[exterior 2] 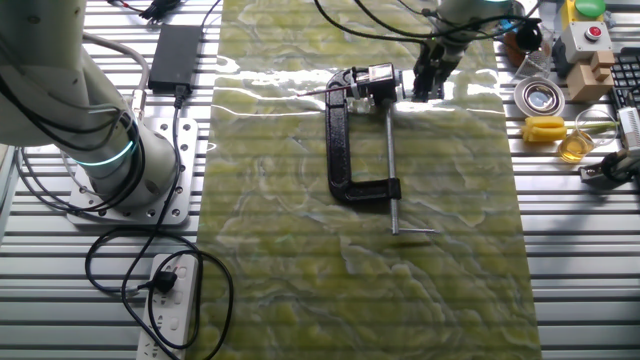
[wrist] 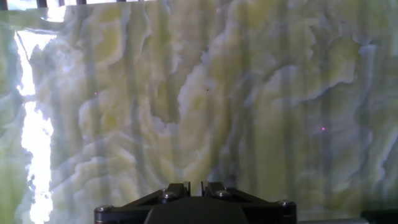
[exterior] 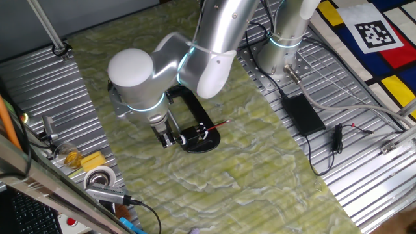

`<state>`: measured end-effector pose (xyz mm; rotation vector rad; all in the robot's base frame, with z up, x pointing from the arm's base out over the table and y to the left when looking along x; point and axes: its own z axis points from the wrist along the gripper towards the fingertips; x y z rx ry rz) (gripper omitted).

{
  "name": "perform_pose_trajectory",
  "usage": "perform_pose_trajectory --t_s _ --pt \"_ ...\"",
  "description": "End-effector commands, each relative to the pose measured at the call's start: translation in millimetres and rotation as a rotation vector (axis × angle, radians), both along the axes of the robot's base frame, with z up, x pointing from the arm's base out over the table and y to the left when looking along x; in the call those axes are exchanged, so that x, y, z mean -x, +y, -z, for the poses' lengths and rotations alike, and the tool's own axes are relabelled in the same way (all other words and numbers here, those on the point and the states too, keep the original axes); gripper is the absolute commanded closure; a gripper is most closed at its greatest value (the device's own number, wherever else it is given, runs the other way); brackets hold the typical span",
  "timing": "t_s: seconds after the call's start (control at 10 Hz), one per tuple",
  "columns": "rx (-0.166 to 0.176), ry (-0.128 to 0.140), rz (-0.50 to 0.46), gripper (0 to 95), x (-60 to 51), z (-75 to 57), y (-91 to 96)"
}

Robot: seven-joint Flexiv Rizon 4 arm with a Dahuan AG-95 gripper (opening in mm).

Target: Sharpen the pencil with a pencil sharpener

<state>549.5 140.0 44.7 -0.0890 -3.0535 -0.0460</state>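
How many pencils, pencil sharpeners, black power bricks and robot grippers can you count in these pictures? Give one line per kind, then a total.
Pencil: 1
Pencil sharpener: 1
Power brick: 1
Gripper: 1
Total: 4

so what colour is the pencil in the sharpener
Red, a thin pencil poking out of the pencil sharpener; clearest in the fixed view beside the arm.

We see the pencil sharpener (exterior: pixel 198 130) sitting on the mat (exterior: pixel 260 175). The pencil (exterior: pixel 218 125) sticks out of the sharpener. The gripper (exterior: pixel 170 139) hangs just beside the sharpener. The power brick (exterior: pixel 301 112) lies well apart from it.
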Motion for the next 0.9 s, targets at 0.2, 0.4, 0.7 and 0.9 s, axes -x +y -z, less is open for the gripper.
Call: perform_pose_trajectory --t_s 0.2,0.4,0.7,0.9 --pt "0.001 -0.024 0.000 95.0 0.4 5.5 1.1" --pt "-0.001 -0.030 0.013 95.0 -2.5 4.5 2.1" --pt "0.005 -0.046 0.046 95.0 -3.3 9.5 3.0" --pt "0.004 -0.045 0.049 95.0 -2.9 11.8 3.3"
